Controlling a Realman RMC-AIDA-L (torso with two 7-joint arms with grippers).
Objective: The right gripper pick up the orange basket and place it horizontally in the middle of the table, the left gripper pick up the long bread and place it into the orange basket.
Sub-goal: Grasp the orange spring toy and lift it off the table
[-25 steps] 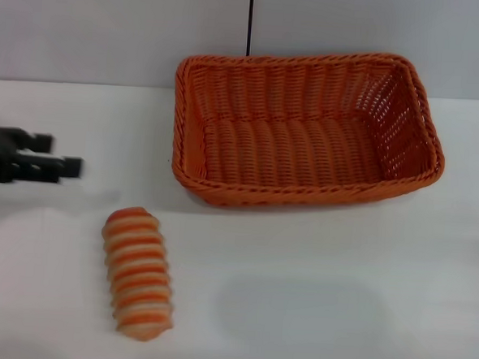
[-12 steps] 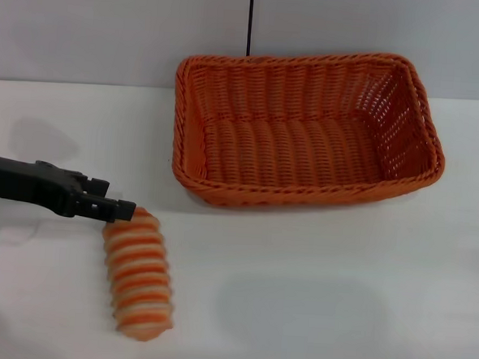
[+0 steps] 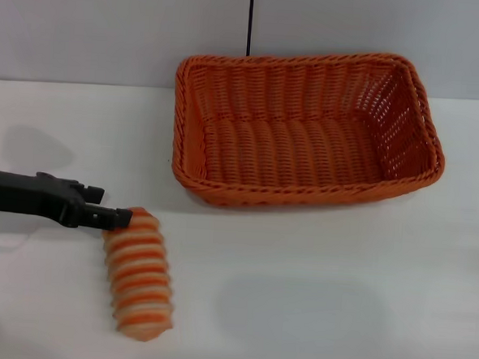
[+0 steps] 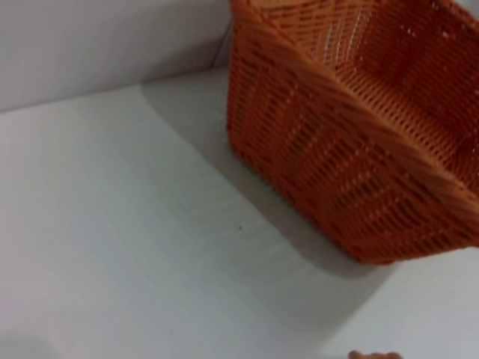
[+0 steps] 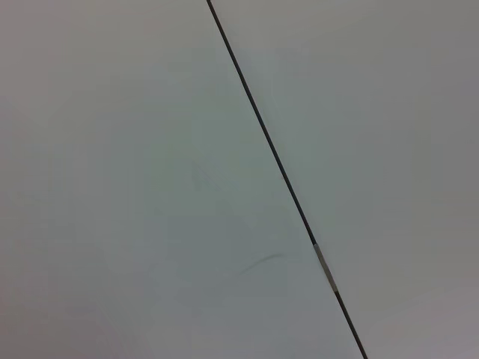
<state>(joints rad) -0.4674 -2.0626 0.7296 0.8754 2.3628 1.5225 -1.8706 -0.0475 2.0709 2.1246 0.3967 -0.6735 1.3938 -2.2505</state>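
- The left tool (image 3: 111, 215) reaches in from the robot's left, low over the white surface (image 3: 315, 274), its black fingertips at the far end of the bread (image 3: 139, 273).
- Its fingers are apart.
- The striped bread lies on the surface, near the front edge, on the left side, well apart from the basket (image 3: 307, 135).
- The orange basket sits lengthwise across the far middle of the surface, upright, nothing inside.
- The left wrist view shows the basket's woven wall (image 4: 337, 157) close by.
- The right tool is out of sight; its wrist view shows only a grey wall (image 5: 112, 149) with a dark seam (image 5: 277, 164).
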